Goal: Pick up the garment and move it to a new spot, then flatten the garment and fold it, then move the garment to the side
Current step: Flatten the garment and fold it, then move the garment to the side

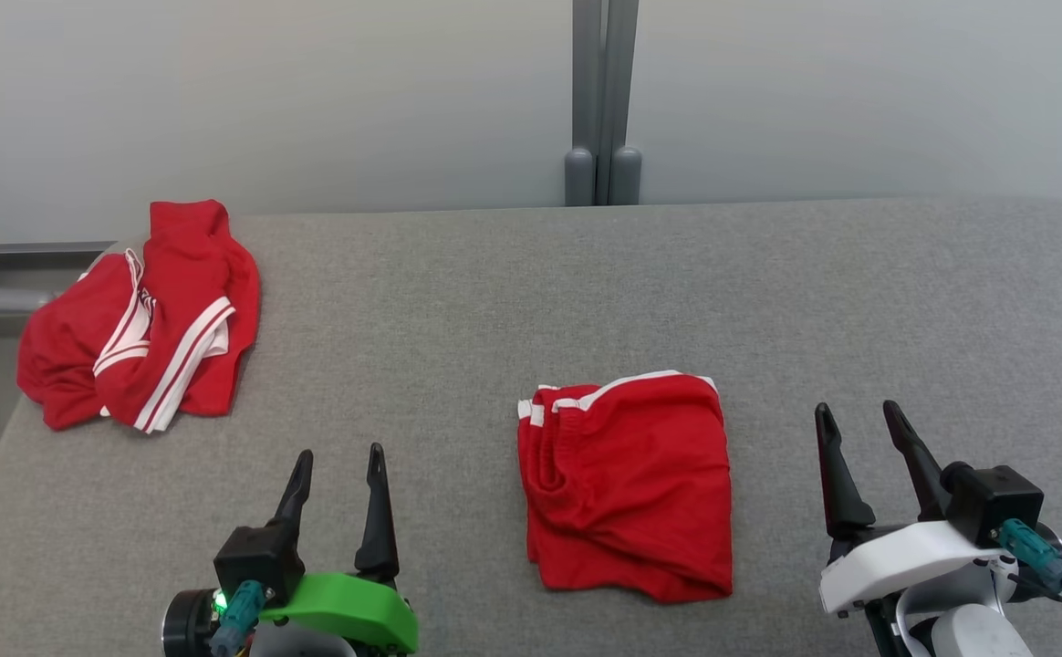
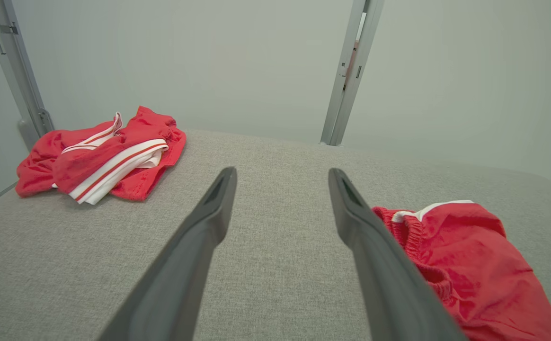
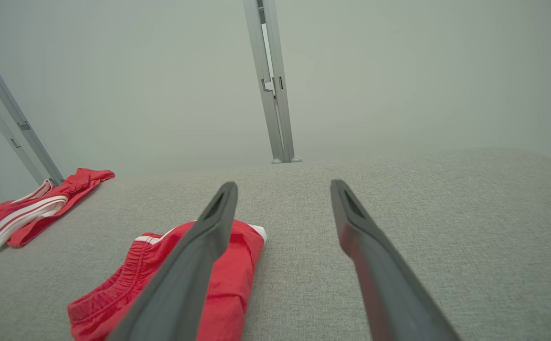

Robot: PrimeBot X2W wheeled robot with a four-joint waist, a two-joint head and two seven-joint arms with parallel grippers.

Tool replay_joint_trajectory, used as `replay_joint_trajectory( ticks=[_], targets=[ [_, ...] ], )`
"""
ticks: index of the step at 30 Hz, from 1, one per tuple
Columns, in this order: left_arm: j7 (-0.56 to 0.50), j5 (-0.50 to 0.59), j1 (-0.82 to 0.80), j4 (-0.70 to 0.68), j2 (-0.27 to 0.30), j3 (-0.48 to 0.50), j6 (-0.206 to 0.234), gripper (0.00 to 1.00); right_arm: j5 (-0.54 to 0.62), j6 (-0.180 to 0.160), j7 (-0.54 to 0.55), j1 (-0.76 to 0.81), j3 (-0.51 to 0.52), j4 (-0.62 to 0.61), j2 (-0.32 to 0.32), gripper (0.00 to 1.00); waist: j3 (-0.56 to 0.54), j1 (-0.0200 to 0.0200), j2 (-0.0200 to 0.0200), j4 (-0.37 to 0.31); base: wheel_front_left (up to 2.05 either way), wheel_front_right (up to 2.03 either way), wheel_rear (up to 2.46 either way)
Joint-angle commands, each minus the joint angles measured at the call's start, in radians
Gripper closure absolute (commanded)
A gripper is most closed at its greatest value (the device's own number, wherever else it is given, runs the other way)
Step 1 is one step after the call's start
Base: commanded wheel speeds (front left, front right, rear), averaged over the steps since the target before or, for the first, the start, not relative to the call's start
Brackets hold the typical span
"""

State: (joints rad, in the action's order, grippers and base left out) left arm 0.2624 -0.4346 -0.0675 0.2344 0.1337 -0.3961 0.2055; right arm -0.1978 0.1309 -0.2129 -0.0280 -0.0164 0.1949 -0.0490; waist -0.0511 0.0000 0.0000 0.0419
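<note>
The red shorts (image 1: 627, 484) are seen folded into a compact rectangle at lower centre of the head view, so flattening and folding are judged done. The move to the side appears to be left. A crumpled red garment (image 1: 139, 315) is heaped at upper left of the grey table (image 1: 494, 301). Two garments and two grippers are counted. The left gripper (image 1: 339, 451) and right gripper (image 1: 857, 407) are spread wide and empty, flanking the shorts without touching them.

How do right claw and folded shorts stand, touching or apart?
Apart. Head view shows bare grey surface between the folded shorts and the right claw.
</note>
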Motion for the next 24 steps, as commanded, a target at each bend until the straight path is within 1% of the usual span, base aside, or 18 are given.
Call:
replay_joint_trajectory(
  ticks=[1,10,14,18,20,24],
  targets=[
    [0.003,0.003,0.016,0.001,0.003,0.003,0.001,0.00,0.004,0.000,-0.004,0.006,0.003,-0.006,-0.003,0.00,0.002,0.0000,0.0000,0.002,0.00,0.00,0.00],
    [0.003,0.004,0.007,0.005,0.008,-0.002,0.002,0.00,-0.001,0.000,0.009,0.005,0.010,-0.003,-0.003,0.00,0.009,0.0000,0.0000,0.006,0.00,0.00,0.00],
    [-0.001,0.004,0.001,0.006,0.008,-0.007,0.004,0.00,0.015,0.000,0.023,0.002,0.015,0.003,-0.003,0.00,0.012,0.0000,0.0000,0.014,0.00,0.00,0.00],
    [-0.004,0.005,-0.009,0.004,0.008,-0.010,0.005,0.00,0.011,0.000,0.084,-0.020,0.023,0.017,-0.003,0.00,0.021,0.0000,0.0000,0.035,0.00,0.00,0.00],
    [-0.005,0.003,-0.012,0.003,0.010,-0.010,0.007,0.00,-0.010,0.000,0.134,-0.040,0.021,0.016,-0.003,0.00,0.025,0.0000,0.0000,0.046,0.00,0.00,0.00],
    [-0.006,0.001,-0.014,0.001,0.013,-0.008,0.010,0.00,-0.015,0.000,0.250,-0.093,0.027,0.016,-0.003,0.00,0.032,0.0000,0.0000,0.073,0.00,0.00,0.00]
  ],
)
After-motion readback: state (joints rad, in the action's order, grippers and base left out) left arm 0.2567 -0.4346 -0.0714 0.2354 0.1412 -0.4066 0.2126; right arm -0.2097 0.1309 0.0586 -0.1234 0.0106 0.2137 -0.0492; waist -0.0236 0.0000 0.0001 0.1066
